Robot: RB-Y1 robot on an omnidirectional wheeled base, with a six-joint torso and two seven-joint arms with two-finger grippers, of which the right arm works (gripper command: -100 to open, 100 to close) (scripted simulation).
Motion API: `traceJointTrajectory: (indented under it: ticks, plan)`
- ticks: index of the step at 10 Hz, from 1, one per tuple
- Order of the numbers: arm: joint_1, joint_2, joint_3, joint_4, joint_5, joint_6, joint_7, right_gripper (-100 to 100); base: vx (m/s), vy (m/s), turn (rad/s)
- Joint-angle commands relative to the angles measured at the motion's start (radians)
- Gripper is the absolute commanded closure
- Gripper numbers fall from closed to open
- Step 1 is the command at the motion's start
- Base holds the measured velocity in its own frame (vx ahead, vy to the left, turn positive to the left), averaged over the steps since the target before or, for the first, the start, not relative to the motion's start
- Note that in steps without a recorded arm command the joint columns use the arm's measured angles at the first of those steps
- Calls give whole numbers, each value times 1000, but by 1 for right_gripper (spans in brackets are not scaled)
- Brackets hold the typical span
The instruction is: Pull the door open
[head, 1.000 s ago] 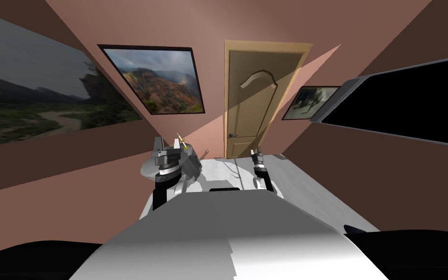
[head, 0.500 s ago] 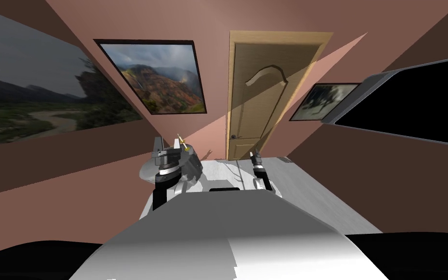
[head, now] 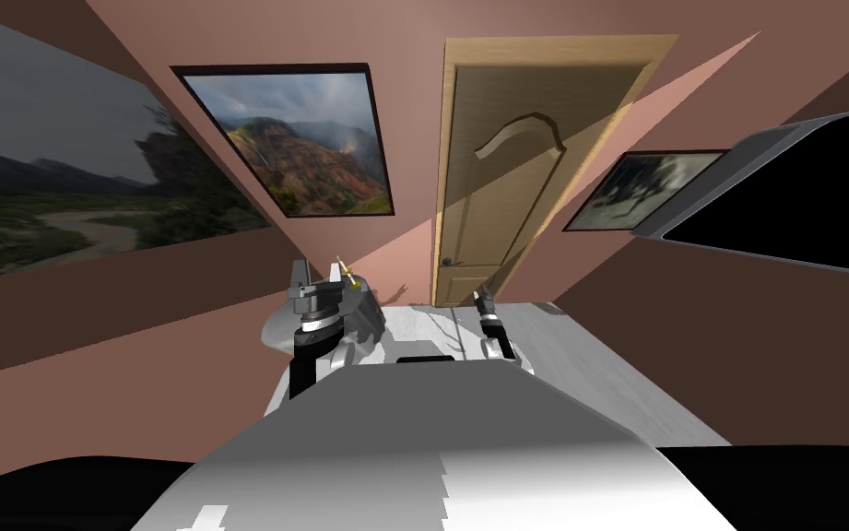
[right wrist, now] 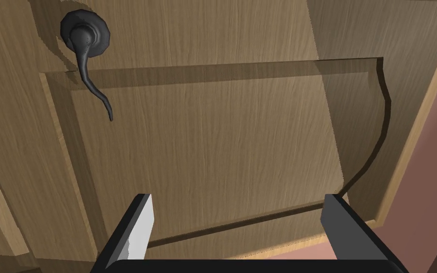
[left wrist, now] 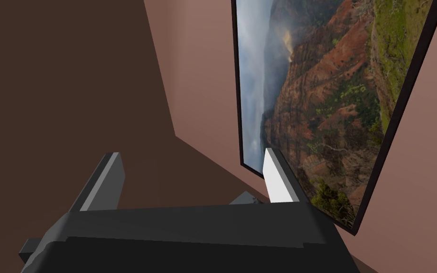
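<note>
On the left wall, a large landscape panel [head: 44, 194] is mounted, and a dark-framed mountain picture [head: 288, 143] is hung on the pink wall next to it.

The left tool [head: 318, 277] is held raised in front of the chest, below the mountain picture. Its fingers [left wrist: 275, 175] are set wide apart, and nothing is gripped between them.

The door [head: 505, 175] is located ahead, slightly to the right of centre. It is a light brown, wood-grained leaf with recessed panels, and it is seated in its lighter frame [head: 445, 166]. A dark lever handle [head: 450, 263] is fitted low on the leaf, near its left edge. On the wrist camera, the handle [right wrist: 88, 57] is seen as a round rose with a curved lever hanging from it.

The right tool [head: 481, 297] is extended toward the lower part of the door. Its fingers [right wrist: 139, 230] are spread wide, with only the lower door panel [right wrist: 222, 142] seen between them. The handle is positioned ahead of the tool and off to one side, apart from both fingers.

To the right of the door, a small framed picture [head: 639, 189] is hung. Further right, a grey-edged opening onto a black area [head: 782, 203] is found.
</note>
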Motion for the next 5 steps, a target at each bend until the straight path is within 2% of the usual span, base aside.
traceJointTrajectory:
  ticks: [1,5]
  plan:
    - [-6,-9,0,32,-1,-2,1,-100,97,5,52]
    - [-30,-26,0,110,-3,-2,3,-100,99,17,40]
